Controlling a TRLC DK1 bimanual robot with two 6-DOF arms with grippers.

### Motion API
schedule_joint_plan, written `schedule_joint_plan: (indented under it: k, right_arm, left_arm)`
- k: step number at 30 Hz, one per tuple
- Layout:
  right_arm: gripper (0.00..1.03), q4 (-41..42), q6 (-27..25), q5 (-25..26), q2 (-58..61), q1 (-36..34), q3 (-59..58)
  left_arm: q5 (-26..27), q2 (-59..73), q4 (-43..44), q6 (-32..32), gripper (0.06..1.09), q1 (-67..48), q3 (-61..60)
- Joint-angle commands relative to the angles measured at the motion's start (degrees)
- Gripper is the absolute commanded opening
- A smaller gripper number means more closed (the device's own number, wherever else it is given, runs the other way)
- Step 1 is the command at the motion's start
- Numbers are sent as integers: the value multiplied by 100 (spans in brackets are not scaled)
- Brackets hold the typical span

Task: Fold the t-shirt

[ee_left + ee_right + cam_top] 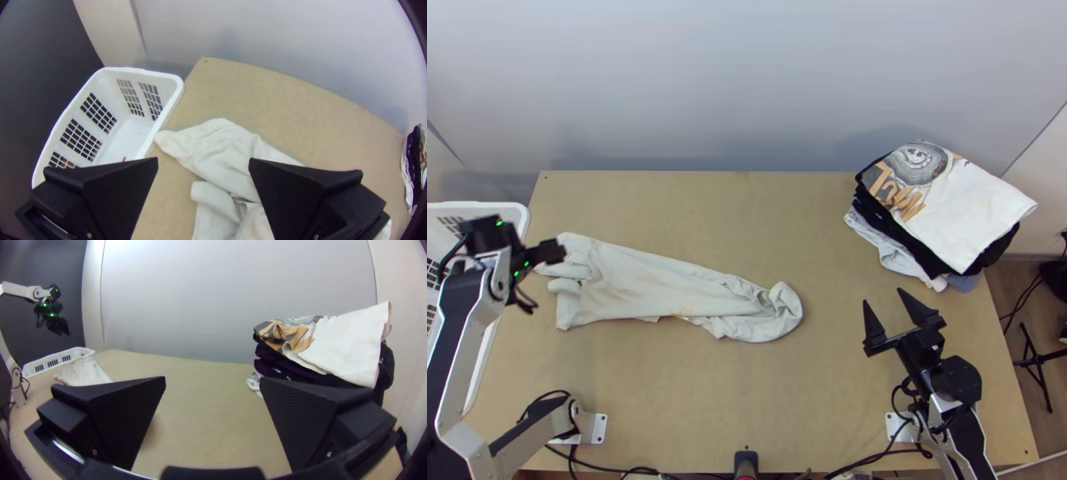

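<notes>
T-shirt (659, 284) bunched lengthwise, left half of table (795, 400). Left end effector (203, 159), right end effector (883, 296) both wide open, empty. Likely pre-fold flattening; next: grip edges, spread.

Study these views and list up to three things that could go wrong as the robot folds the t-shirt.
1. The t-shirt lies bunched in a long strip, so the left gripper might pinch several layers together.
2. The basket sits right by one end of the cloth; the fingers could bump its rim.
3. The uneven stack of folded clothes is near the right gripper and might get knocked over.
</notes>
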Motion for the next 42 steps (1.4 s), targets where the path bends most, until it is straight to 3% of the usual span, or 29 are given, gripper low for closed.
schedule_joint_plan:
  k: [1, 8, 11, 16, 18, 22, 24, 27, 36, 42]
  right_arm:
    - [98, -91, 659, 191, 3, 497, 19]
    - [98, -153, 914, 209, 574, 584, 186]
    - [98, -416, 923, 182, 2297, 584, 977]
    - [98, -2315, 1134, -99, 5549, 672, 3385]
    - [98, -2658, 1521, -125, 5857, 1033, 3974]
    - [98, -2974, 3111, -187, 6182, 1595, 4791]
    - [98, -3334, 4043, -600, 6683, 1604, 5160]
    - [98, -3589, 4553, -776, 7034, 1780, 5459]
    - [92, -4327, 5282, -907, 7931, 3256, 5661]
    - [68, -4407, 5282, -635, 8599, 3731, 6162]
  left_arm:
    - [218, -488, -87, 79, 105, 598, -580]
    - [367, -453, -324, -194, 105, 106, -369]
    - [385, -339, -315, -325, 105, -105, -308]
    - [394, -198, -263, -607, 105, -562, -282]
    - [394, -198, -245, -730, 105, -791, -273]
    - [394, -198, -219, -862, 105, -1037, -282]
    - [394, -198, -192, -870, 105, -1054, -343]
    - [394, -207, -69, -853, 105, -1054, -475]
    - [394, -198, 309, -826, 105, -1169, -853]
    - [394, -128, 414, -791, 105, -1239, -923]
